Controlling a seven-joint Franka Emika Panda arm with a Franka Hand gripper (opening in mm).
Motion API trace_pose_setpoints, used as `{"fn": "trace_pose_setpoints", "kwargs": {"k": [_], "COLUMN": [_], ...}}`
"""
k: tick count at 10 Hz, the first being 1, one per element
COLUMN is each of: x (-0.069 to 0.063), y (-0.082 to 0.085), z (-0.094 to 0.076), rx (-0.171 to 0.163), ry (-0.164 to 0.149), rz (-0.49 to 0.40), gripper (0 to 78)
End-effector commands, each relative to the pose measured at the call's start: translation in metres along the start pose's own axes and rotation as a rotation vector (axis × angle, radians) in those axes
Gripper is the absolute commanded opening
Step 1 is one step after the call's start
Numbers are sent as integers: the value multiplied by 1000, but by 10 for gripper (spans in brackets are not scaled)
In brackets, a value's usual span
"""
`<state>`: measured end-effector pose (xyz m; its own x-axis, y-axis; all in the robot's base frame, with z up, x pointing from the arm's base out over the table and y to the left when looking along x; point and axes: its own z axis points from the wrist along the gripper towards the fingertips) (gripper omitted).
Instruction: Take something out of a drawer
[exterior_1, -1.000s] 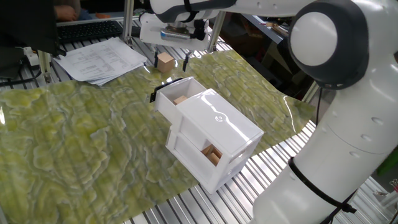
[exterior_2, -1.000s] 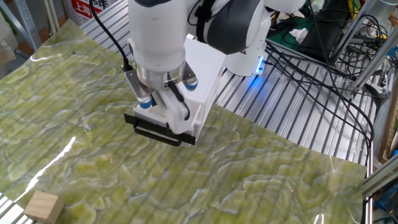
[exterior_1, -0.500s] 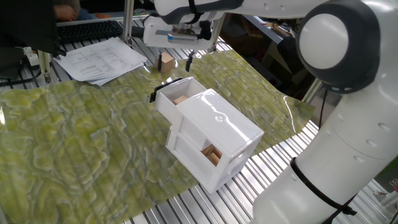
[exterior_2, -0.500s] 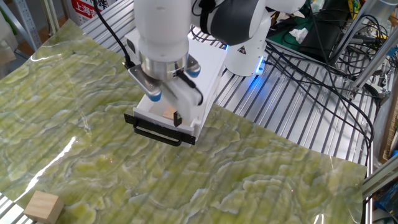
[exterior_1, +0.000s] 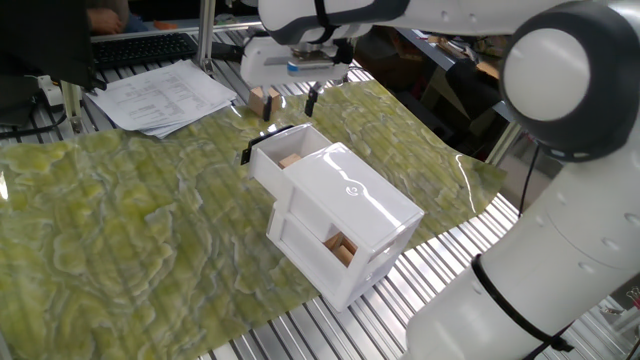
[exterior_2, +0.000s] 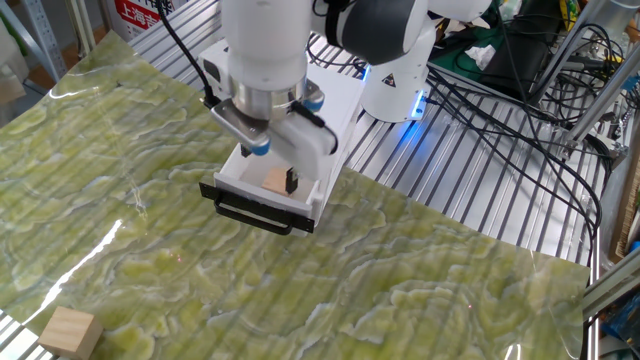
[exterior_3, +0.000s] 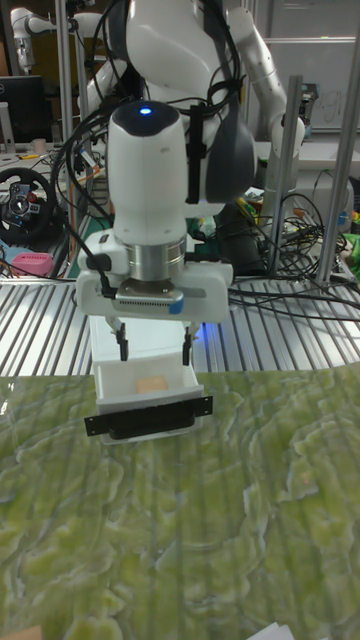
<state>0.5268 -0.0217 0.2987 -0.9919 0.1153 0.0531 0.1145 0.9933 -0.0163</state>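
Open drawer (exterior_3: 146, 392) unobstructed from above; tool (exterior_3: 153, 347) hangs spread, directly over it.

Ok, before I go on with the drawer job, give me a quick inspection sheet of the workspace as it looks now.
Surface: green marbled mat over a slatted metal table.
Job's things: upper drawer of the white box pulled open; pale wooden cube lies inside it.
Clutter: second pale cube loose on the mat; darker block in the lower drawer; papers and keyboard past the mat.
Grippers: gripper above the open drawer, jaws open, holding nothing.
Cables: black bundle on the table behind the box.
Surroundings: metal frame posts, another robot in the tall view.
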Motion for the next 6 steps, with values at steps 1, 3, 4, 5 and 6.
{"fn": "trace_pose_setpoints", "kwargs": {"k": [1,3,4,5,6], "x": [21,23,23,24,23], "y": [-8,-8,-8,-9,-9], "z": [-1,4,8,11,13], "rx": [2,1,-2,-5,-7], "ry": [0,-1,-2,-4,-3], "rz": [-178,-186,-188,-189,-186], "gripper": [774,774,774,774,774]}}
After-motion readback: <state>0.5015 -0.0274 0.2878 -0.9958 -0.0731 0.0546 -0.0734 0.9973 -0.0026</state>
